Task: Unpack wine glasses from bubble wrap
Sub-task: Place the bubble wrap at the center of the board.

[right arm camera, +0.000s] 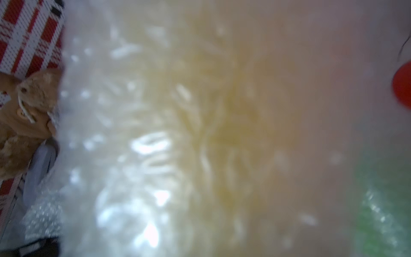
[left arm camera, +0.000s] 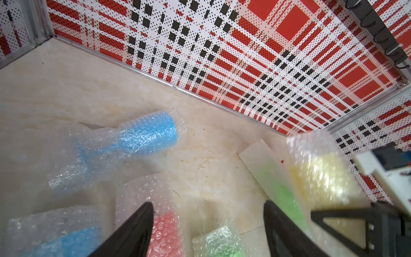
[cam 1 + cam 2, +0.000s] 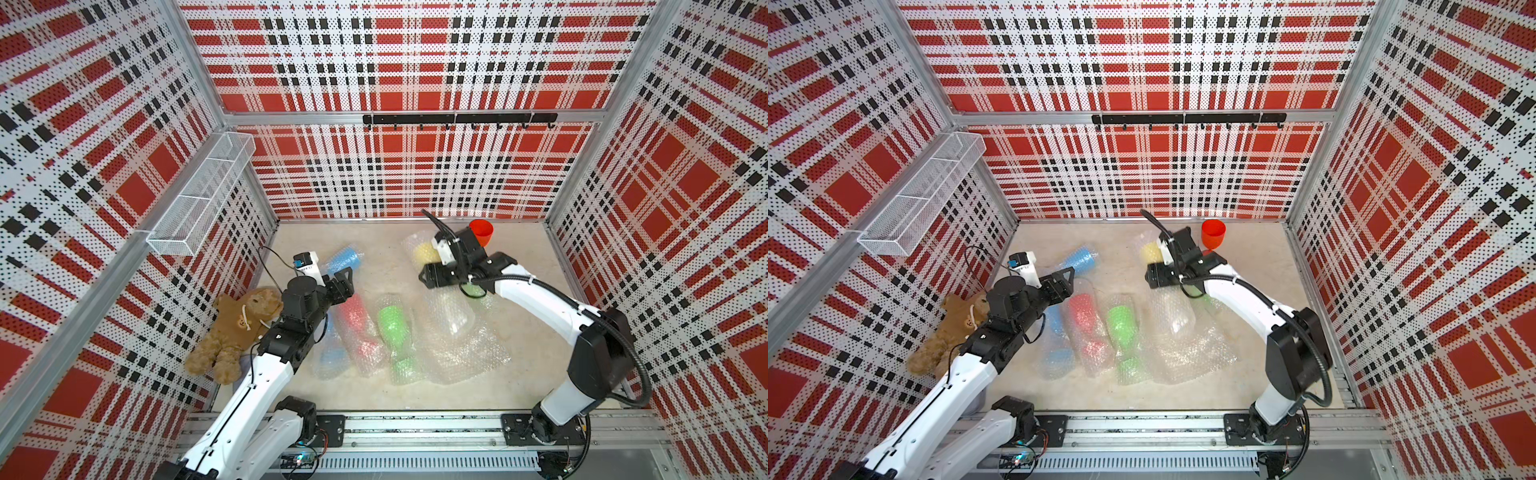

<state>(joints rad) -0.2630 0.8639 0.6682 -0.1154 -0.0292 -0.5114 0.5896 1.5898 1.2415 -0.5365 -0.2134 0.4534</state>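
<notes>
- While the right gripper (image 3: pixel 428 268) straddles the yellow goblet (image 3: pixel 424 251) in bubble wrap (image 2: pixel 311 144) at the desk's (image 3: pixel 374 399) 12 o'clock, I cannot tell whether it pinches.
- Its long axis runs 11 to 5 o'clock.
- Left gripper (image 2: pixel 208 203), jaws apart, idles at 9 o'clock, farther off.
</notes>
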